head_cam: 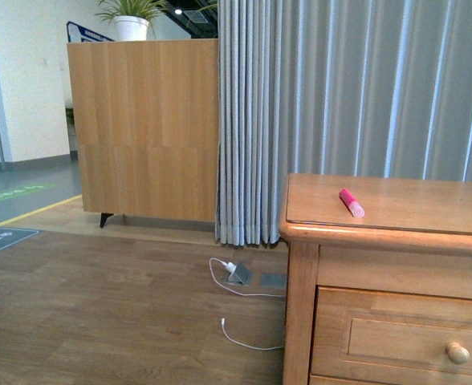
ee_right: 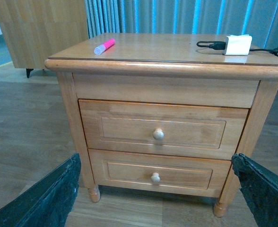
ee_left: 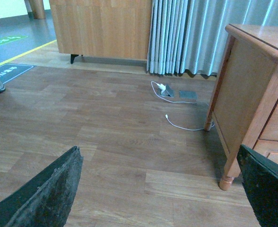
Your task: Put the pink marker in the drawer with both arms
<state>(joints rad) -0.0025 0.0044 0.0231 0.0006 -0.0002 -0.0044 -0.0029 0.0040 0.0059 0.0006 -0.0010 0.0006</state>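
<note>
The pink marker (head_cam: 351, 202) lies flat on the dresser top, near its left end; the right wrist view shows the pink marker (ee_right: 104, 46) near the far left corner. The top drawer (ee_right: 162, 128) is closed, round knob in the middle; only part of the drawer (head_cam: 413, 337) shows in the front view. My right gripper (ee_right: 158, 198) is open, low in front of the dresser, nothing between its fingers. My left gripper (ee_left: 160, 189) is open over the floor, left of the dresser's side, holding nothing. Neither arm appears in the front view.
A like second drawer (ee_right: 155, 171) sits below the top one. A white box (ee_right: 238, 44) with a black cable lies on the dresser top at the right. A white cable (ee_left: 184, 125) and floor socket (ee_left: 187, 94) lie by the dresser leg. Grey curtain (head_cam: 340, 88) behind, wooden cabinet (head_cam: 144, 128) further left.
</note>
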